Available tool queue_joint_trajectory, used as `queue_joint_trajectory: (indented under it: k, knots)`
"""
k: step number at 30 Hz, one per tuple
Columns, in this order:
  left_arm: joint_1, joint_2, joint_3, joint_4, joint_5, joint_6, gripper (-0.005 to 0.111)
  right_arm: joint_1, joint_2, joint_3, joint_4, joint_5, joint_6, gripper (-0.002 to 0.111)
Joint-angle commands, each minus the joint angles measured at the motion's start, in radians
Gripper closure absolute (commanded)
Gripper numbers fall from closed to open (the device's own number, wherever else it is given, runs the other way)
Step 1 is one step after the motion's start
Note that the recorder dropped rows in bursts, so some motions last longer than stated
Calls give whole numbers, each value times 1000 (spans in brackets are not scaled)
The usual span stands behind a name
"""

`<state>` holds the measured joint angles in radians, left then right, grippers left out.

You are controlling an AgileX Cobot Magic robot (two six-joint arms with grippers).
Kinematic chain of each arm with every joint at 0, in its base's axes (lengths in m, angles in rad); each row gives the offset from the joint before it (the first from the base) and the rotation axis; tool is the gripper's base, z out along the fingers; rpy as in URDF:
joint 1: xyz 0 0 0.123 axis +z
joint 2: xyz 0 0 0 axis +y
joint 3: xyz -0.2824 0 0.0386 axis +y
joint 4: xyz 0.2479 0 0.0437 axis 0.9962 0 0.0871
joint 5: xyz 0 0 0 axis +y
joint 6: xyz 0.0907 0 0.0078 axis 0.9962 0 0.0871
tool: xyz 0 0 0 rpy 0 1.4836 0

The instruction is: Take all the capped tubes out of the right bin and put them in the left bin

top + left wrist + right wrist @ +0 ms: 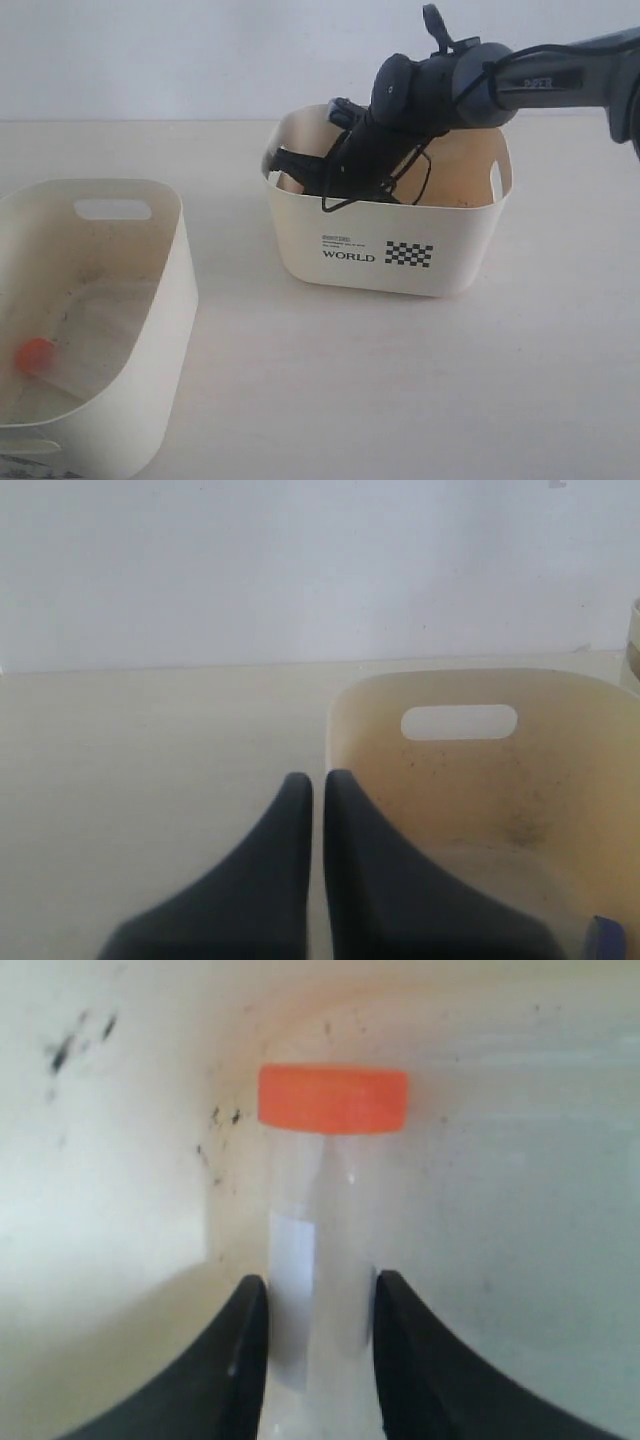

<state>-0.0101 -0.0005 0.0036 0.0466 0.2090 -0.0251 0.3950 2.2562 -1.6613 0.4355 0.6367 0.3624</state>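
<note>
An orange-capped tube (322,1190) sits inside the right bin (380,265), pinched between the right end effector's (320,1282) fingers. A second tube (37,354) lies in the left bin (160,300). The left end effector (317,780) is closed and empty beside that bin, above the tabletop (400,380).

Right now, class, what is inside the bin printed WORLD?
The right gripper reaches into the right bin, with one orange-capped tube between its fingers. In the exterior view the bin's near wall and the arm hide the floor, so any other tubes cannot be seen.
</note>
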Motion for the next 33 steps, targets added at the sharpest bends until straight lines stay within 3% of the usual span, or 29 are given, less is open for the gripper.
queue_joint_trajectory:
  k: [1,12,16,23,33]
  knots:
    - [0,0,-4,2,4,-10,102,9,-93,2,-54,39,-22,108]
    - [0,0,-4,2,4,-10,102,7,-332,2,-231,146,-22,108]
    - [0,0,-4,2,4,-10,102,24,-444,2,-225,171,-145,108]
    - [0,0,-4,2,4,-10,102,147,-527,2,-30,224,-380,108]
    - [0,0,-4,2,4,-10,102,348,-383,2,171,232,-679,108]
